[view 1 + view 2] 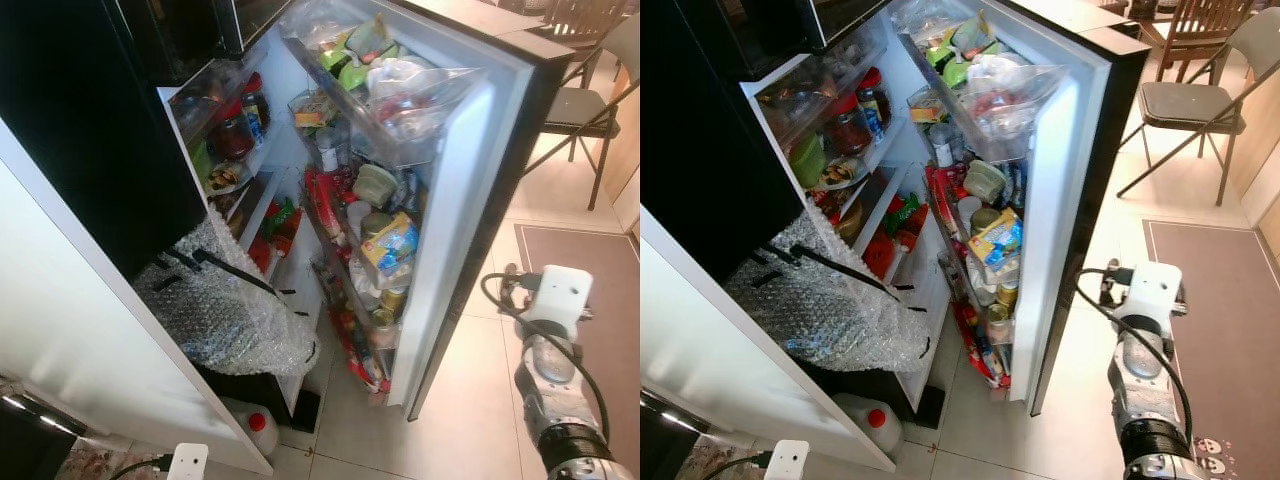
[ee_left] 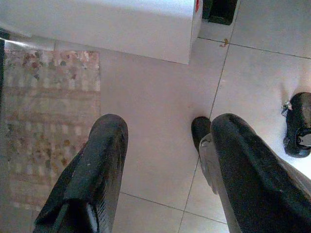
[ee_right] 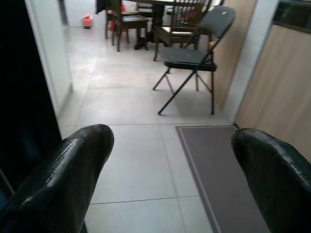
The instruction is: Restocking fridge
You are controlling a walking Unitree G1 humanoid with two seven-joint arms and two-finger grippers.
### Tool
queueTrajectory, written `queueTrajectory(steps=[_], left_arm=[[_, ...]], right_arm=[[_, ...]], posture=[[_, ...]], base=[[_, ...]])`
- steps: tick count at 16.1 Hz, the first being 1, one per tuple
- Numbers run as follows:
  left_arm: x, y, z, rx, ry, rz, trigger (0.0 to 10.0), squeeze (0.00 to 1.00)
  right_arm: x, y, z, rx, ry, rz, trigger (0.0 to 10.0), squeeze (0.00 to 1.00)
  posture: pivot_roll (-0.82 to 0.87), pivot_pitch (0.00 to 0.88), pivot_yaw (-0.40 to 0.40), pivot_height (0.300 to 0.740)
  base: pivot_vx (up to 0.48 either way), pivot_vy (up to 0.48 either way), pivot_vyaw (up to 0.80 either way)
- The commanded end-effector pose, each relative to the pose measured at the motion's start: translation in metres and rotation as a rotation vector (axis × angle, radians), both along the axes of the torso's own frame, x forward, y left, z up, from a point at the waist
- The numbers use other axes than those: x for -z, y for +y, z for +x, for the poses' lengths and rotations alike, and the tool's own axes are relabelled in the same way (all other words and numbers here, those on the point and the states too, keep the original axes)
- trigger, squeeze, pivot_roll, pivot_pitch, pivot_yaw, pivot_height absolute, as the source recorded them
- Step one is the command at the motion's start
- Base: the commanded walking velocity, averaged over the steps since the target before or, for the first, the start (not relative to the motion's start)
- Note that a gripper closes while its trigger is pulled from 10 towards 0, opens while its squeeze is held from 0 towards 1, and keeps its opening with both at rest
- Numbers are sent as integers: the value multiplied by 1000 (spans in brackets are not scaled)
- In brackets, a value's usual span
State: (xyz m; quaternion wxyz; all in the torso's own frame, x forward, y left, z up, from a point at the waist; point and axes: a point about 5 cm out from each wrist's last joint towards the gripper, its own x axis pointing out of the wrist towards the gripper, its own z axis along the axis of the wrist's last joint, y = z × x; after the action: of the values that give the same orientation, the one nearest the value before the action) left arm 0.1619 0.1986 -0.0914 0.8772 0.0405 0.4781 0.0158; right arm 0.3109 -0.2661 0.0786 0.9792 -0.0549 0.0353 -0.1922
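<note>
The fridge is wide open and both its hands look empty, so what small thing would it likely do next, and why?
Probably turn away to fetch an item to stock. The left gripper and right gripper are both open with nothing between their fingers, one aimed at the floor, the other toward a folding chair. The fridge door already stands open, its racks crowded.

Right arm (image 1: 1145, 370) raised at the lower right, silver forearm upright, white wrist block on top with a black cable looping down its side. Right gripper (image 3: 170, 179) held level, pointing outward, two black fingers (image 3: 68, 179) spread wide with nothing between. Left gripper (image 2: 165, 174) hanging low, angled down toward the floor, fingers (image 2: 92, 179) likewise parted and empty.
</note>
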Motion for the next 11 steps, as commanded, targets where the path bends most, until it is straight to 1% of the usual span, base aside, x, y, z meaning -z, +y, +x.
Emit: queueTrajectory(steps=[1,3,4,5,7,10,11], left_arm=[[1,6,-4,-11,6,17,10000,0],[0,5,-2,-10,3,18,10000,0],[0,5,-2,-10,1,18,10000,0],[0,5,-1,-9,-1,19,10000,0],[-1,4,0,-9,-3,18,10000,0],[-1,3,1,-5,-7,19,10000,0],[-1,3,1,-4,-9,20,10000,0]], right_arm=[[1,8,3,-47,0,24,10000,0],[4,18,5,-129,17,51,10000,0],[5,24,6,-174,29,45,10000,0],[5,27,8,-199,33,42,10000,0],[4,29,9,-210,28,44,10000,0],[1,36,16,-255,31,48,10000,0],[-4,45,22,-309,24,61,10000,0]], posture=[[-89,0,91,740],[-89,0,91,740],[-89,0,92,740],[-89,0,92,740],[-87,0,92,740],[-87,0,96,740],[-85,0,96,740]], base=[[0,0,0],[0,0,0],[0,0,0],[0,0,0],[0,0,0],[0,0,0],[0,0,0]])
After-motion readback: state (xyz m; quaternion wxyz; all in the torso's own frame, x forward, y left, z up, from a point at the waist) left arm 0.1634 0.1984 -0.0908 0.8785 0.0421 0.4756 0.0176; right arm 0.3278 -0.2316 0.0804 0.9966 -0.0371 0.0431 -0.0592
